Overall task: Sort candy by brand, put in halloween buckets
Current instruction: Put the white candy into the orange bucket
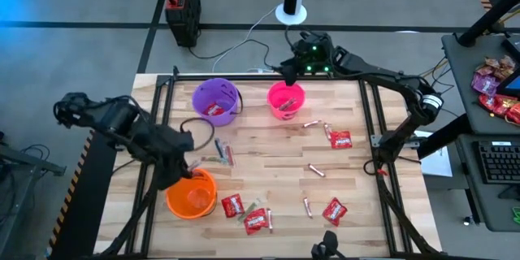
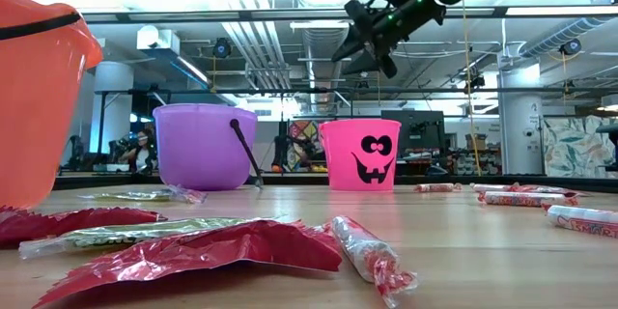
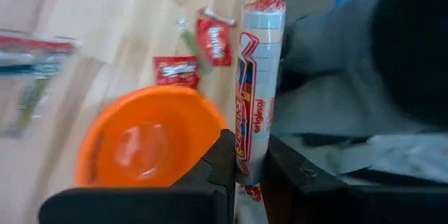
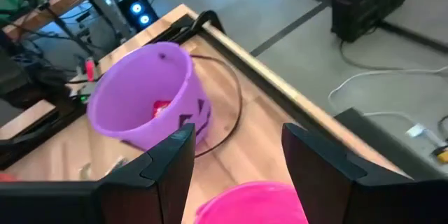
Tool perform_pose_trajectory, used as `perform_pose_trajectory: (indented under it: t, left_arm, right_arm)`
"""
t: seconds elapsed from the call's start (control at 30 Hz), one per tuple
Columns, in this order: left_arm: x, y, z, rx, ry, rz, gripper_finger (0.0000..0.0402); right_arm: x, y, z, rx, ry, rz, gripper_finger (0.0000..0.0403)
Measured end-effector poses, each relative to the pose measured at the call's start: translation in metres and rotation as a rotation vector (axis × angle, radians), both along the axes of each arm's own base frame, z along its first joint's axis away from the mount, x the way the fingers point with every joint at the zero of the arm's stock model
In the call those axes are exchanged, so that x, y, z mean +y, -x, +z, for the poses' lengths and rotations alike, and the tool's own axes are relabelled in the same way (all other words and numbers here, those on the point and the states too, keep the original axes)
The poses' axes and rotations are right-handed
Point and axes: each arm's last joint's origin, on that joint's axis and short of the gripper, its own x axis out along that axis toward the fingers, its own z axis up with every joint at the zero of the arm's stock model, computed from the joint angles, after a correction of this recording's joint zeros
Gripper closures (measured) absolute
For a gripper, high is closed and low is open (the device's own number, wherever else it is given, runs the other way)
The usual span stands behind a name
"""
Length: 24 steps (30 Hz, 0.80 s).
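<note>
The left gripper (image 3: 245,175) is clenched on a thin, pale roll-shaped candy stick with red print and a twisted red end (image 3: 255,84), holding it over the small round orange plastic bucket (image 1: 192,194) that stands near the front left of the light wooden table (image 1: 268,142); in the left wrist view the orange pail's open mouth (image 3: 150,140) lies just beside and below the stick, and two red squarish packets with white print (image 3: 176,71) lie on the wood beyond it. The right gripper (image 4: 238,161) hangs above the hot pink plastic bucket with a black jack-o'-lantern face (image 2: 360,154) at the back of the table — its two dark fingers (image 4: 315,157) are about half open with nothing between them. Just beside the pink pail stands the purple plastic bucket (image 1: 217,100), its thin black handle folded down onto the table, with a red packet visible inside it (image 4: 162,108). Loose candy is scattered across the table: red packets near the front (image 1: 232,205) and toward the right side (image 1: 340,139), thin pinkish sticks between them (image 1: 315,171), and a few pieces, one green, beside the left arm (image 1: 221,155). Off the table at the right — on a separate desk — sits a pile of red and purple bags (image 1: 496,81).
</note>
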Motion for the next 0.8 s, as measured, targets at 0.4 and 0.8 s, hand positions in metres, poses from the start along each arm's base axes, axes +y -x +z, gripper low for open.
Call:
perform_pose_trajectory:
  t: [0.4, 0.8]
  left_arm:
    - [-0.011, 0.03, -0.031, 0.195, -0.316, -0.211, 0.0379]
    - [-0.017, 0.02, -0.054, 0.094, -0.322, -0.287, 0.0379]
  right_arm:
    - [-0.001, 0.002, -0.003, 0.024, -0.051, -0.1, 0.0205]
    - [-0.011, 0.013, -0.005, 0.087, -0.027, -0.247, 0.0204]
